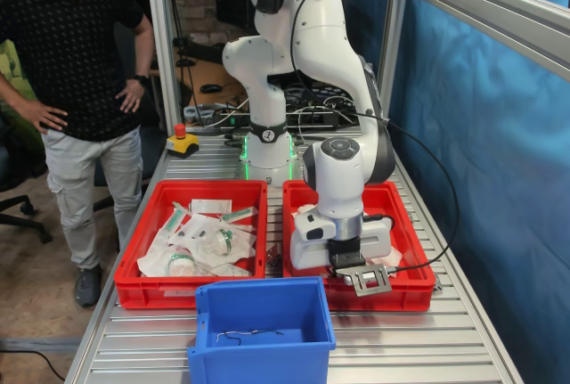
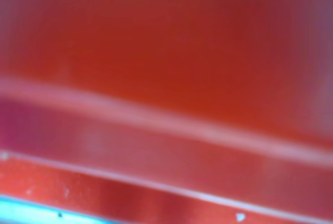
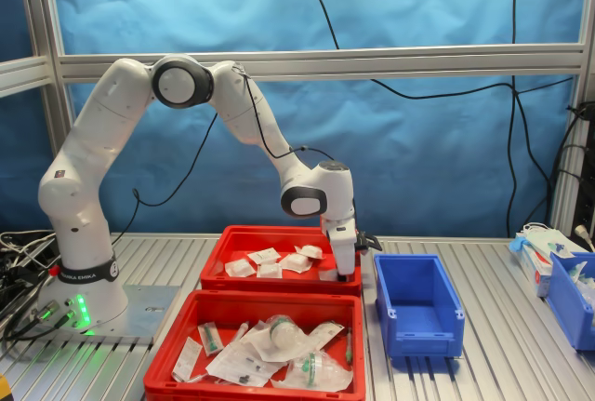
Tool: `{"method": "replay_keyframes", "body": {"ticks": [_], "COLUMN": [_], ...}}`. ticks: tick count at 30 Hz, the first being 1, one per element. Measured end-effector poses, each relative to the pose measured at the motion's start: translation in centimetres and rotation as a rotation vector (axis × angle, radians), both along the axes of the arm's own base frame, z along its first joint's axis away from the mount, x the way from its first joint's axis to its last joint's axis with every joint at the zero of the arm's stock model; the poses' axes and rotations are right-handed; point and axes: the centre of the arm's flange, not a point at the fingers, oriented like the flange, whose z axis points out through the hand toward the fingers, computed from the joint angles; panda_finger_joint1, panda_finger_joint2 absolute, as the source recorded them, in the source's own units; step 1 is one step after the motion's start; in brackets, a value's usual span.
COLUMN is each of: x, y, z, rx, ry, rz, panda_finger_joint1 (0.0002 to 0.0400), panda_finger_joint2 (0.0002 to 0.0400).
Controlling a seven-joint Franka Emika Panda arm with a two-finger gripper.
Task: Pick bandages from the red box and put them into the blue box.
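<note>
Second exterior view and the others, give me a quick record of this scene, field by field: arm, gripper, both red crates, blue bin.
arm: reaching down into the red box
gripper: low at that crate's end nearest the blue box; jaw state hidden
bandages: several small white packets lying in the red box
other red crate: larger clear packs with green marks
blue box contents: no packets visible
wrist view: blurred red plastic only

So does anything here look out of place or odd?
Only one thing: a thin, dark, wire-like piece lies on the floor of the blue box in the first exterior view. Nothing looks spilled or tipped.
</note>
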Motion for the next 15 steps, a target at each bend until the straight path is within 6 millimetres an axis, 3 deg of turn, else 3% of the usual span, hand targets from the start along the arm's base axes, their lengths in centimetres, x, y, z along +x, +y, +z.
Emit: {"method": "replay_keyframes", "body": {"ticks": [6,15], "x": [-0.1,-0.1], "y": [0.0,0.0], "z": [0.9,3.9], "rx": [0.004,0.018], "ry": [-0.01,-0.042], "rz": [-0.001,-0.001], "panda_finger_joint1": [0.0085,0.0085], "panda_finger_joint2": [0.0085,0.0085]}}
